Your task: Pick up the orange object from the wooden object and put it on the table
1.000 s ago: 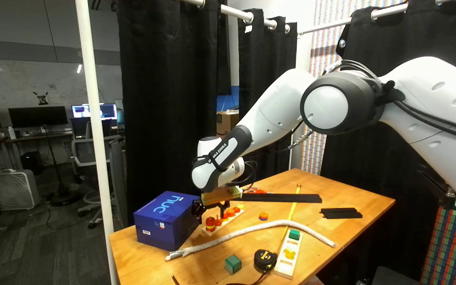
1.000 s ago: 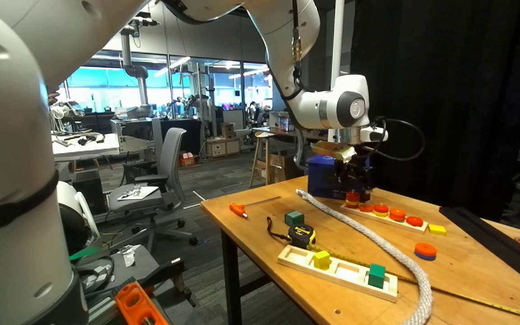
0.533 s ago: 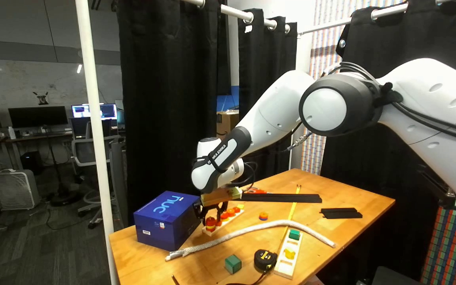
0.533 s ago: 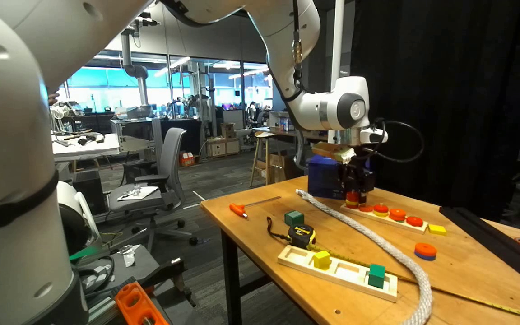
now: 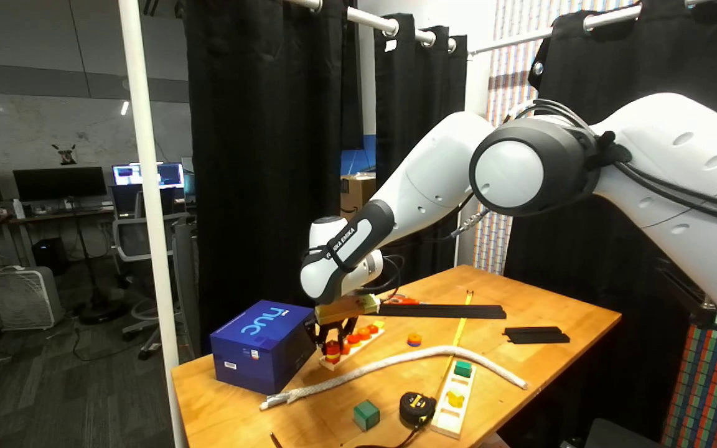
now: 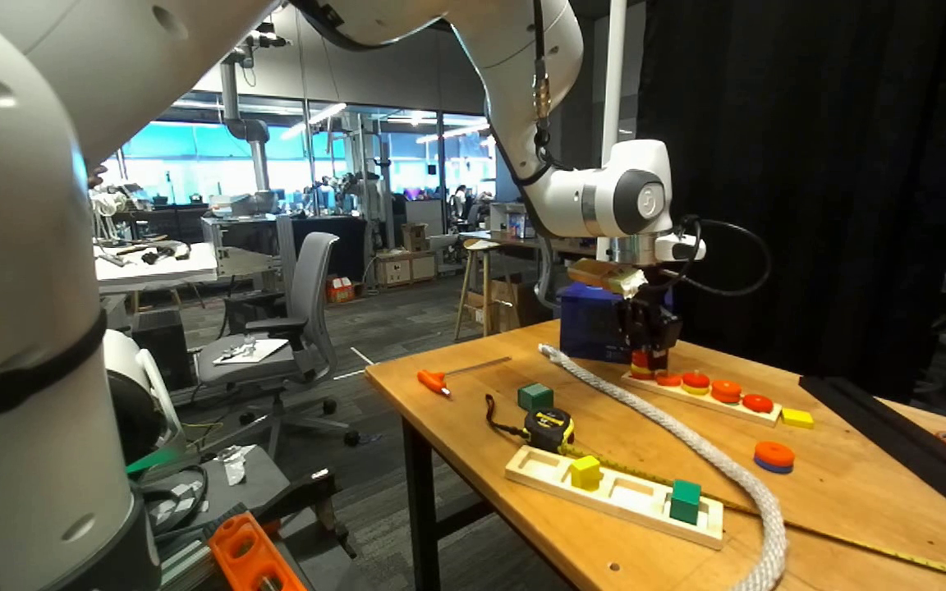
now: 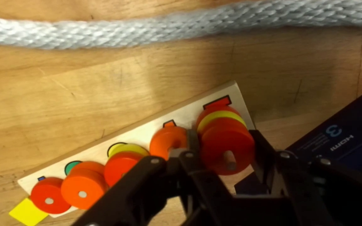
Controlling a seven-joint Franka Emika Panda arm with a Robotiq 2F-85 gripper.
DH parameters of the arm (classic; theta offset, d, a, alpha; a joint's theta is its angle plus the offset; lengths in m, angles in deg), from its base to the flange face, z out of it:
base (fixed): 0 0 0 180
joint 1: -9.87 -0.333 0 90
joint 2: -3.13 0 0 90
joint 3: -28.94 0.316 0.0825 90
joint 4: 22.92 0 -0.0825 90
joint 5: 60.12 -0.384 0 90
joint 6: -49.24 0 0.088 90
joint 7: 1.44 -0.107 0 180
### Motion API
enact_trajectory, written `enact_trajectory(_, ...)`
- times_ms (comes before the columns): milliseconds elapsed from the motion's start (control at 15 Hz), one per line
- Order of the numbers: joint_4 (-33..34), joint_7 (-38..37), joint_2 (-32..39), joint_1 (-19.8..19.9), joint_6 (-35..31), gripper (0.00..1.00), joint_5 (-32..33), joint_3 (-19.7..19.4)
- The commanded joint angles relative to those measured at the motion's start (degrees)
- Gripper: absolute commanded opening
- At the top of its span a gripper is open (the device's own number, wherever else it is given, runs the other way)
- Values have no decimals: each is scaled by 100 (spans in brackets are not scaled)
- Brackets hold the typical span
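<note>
The wooden object is a pale pegboard [image 7: 181, 116] carrying several stacks of discs, lying on the table [image 5: 234, 407]. On its end peg, nearest the blue box, the orange object [image 7: 222, 141] looks orange-red and shaded, the top of a stack with a yellow layer beneath. My gripper [image 7: 223, 138] is shut on this top part, one finger pad [image 7: 193, 141] wedged between it and the neighbouring orange disc [image 7: 165, 141]. The peg tip sticks up through the held disc. In both exterior views the gripper [image 6: 650, 353] points down over that end, the dark fingers partly covering the stack.
A blue box [image 5: 259, 348] stands close beside the gripper. White rope [image 5: 396, 361] curves past the pegboard. Farther off lie a tape measure [image 5: 417, 409], a block tray [image 6: 629, 501], a green block [image 6: 535, 397], an orange-and-blue disc pair [image 6: 773, 457] and black rails [image 5: 439, 311].
From standing wide open around the end stack, my gripper has come down slightly and its fingers have closed on the stack. The pegboard has shifted very slightly.
</note>
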Motion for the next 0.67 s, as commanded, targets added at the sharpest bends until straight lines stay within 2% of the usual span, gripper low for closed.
enact_trajectory(0, 250, -112, 93, -30, 159, 20, 22, -33)
enact_trajectory(600, 251, -204, -70, -163, 258, 19, 77, -53)
